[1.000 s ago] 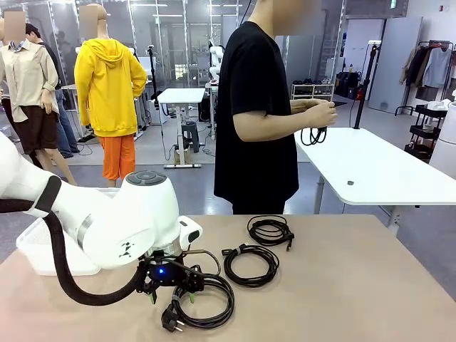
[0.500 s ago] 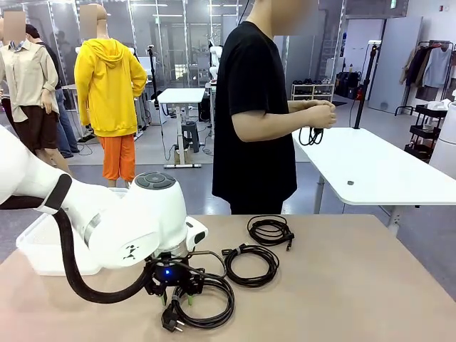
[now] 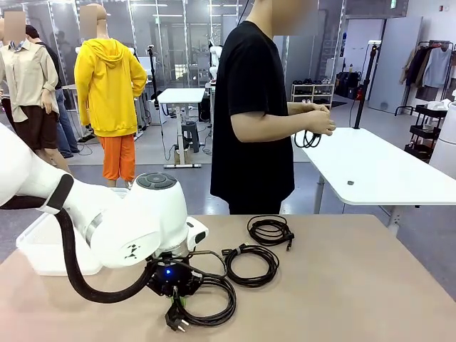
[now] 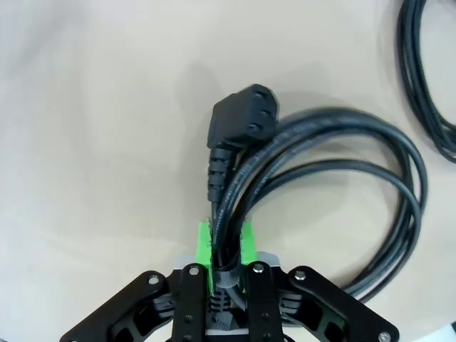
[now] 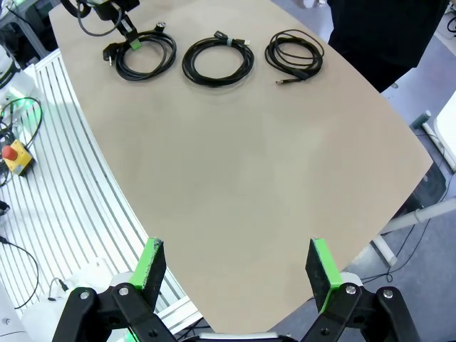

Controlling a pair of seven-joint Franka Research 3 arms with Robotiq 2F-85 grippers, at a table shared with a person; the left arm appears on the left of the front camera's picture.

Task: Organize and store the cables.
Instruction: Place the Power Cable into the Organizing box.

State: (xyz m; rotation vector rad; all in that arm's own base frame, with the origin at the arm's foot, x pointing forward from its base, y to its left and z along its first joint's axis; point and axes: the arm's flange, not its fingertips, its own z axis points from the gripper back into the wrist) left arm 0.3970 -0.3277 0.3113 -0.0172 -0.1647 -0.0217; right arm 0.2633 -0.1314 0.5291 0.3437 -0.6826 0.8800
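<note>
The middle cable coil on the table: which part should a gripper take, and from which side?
Probably the near arc of the middle coil, from straight above, one finger inside the ring, one outside. It lies flat on the table, its strands bundled there; the plugs sit at its far left.

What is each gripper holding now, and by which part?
The left gripper is shut on the thick cable, pinching its bundled strands just behind the angled plug. The right gripper is open and holds nothing.
</note>
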